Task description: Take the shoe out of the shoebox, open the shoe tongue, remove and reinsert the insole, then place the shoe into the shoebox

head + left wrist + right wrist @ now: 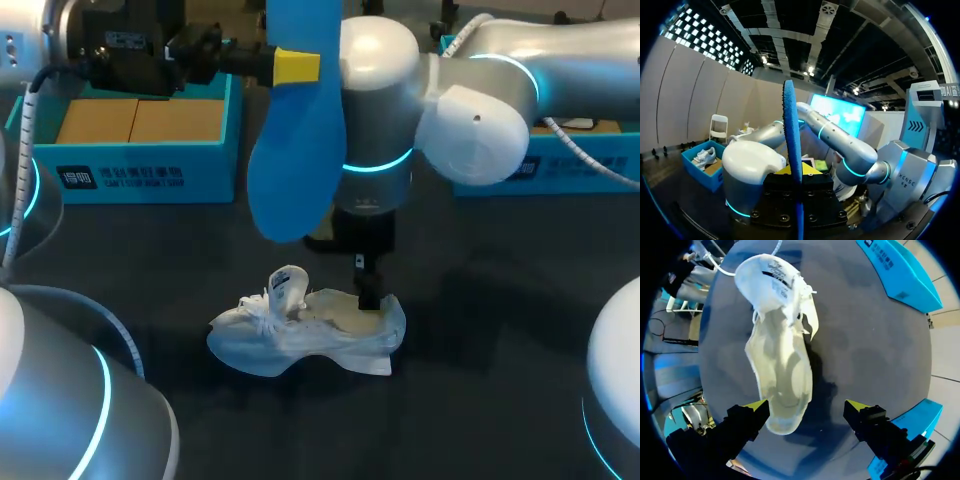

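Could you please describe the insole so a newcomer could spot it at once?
On the dark table lies a white shoe. Above it, the left gripper holds the insole up in the air. It is the only flat, sole-shaped blue piece off the table; the blue shoeboxes sit behind.

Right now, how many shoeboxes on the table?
2. The left shoebox sits at the far-left edge; the right shoebox far right, partly hidden behind my right arm.

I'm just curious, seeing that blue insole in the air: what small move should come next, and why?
Probably lower the open right gripper to the shoe's heel and close it there: the left jaws hold the insole aloft, and the shoe lies below with its tongue up.
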Available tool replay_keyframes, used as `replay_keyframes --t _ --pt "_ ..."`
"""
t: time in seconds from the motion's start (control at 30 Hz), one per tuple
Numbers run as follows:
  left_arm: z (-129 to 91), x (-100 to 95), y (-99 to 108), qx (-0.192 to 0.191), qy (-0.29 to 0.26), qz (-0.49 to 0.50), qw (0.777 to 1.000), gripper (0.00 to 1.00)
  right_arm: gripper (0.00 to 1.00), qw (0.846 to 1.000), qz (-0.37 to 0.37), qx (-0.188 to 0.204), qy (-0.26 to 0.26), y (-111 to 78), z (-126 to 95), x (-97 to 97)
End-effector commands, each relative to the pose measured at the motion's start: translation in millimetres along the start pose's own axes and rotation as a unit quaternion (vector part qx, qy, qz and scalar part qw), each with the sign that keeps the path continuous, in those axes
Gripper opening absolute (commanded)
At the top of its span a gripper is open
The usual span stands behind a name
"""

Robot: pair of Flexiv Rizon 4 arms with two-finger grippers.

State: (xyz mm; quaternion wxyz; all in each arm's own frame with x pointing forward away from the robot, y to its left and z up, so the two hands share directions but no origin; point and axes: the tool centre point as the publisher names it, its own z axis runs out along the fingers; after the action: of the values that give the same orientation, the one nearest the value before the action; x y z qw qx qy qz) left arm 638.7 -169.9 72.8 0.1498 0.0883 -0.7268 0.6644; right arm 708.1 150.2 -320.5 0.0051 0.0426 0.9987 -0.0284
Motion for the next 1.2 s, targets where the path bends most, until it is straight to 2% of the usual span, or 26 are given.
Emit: replay_keyframes --t 0.03,0.3,0.73,0.8,0.87,0.9,0.93,0.97,1.2 --pt "0 0.3 1 0.0 0.0 0.0 1.0 0.0 1.0 1.0 -0.001 -0.001 0.004 11.1 12 -7.9" --pt "0 0.3 1 0.0 0.0 0.0 1.0 0.0 1.0 1.0 0.004 -0.01 0.011 23.3 26 -13.3" --pt "0 0.3 1 0.0 0.0 0.0 1.0 0.0 1.0 0.999 -0.002 -0.035 0.032 31.0 59 -14.4" --pt "0 0.3 1 0.0 0.0 0.0 1.0 0.0 0.6 0.999 0.0 -0.036 0.035 30.1 62 -14.9" --pt "0 0.3 1 0.0 0.0 0.0 1.0 0.0 0.42 0.999 0.002 -0.038 0.038 29.7 64 -15.1" --pt "0 0.3 1 0.0 0.0 0.0 1.0 0.0 0.4 0.999 0.002 -0.038 0.039 29.7 65 -15.2" --pt "0 0.3 1 0.0 0.0 0.0 1.0 0.0 0.24 0.998 0.002 -0.038 0.041 29.5 67 -15.3" --pt "0 0.3 1 0.0 0.0 0.0 1.0 0.0 0.0 0.998 0.003 -0.038 0.042 29.5 67 -15.2" --pt "0 0.3 1 0.0 0.0 0.0 1.0 0.0 0.0 0.999 0.003 -0.031 0.038 30.9 61 -9.8"
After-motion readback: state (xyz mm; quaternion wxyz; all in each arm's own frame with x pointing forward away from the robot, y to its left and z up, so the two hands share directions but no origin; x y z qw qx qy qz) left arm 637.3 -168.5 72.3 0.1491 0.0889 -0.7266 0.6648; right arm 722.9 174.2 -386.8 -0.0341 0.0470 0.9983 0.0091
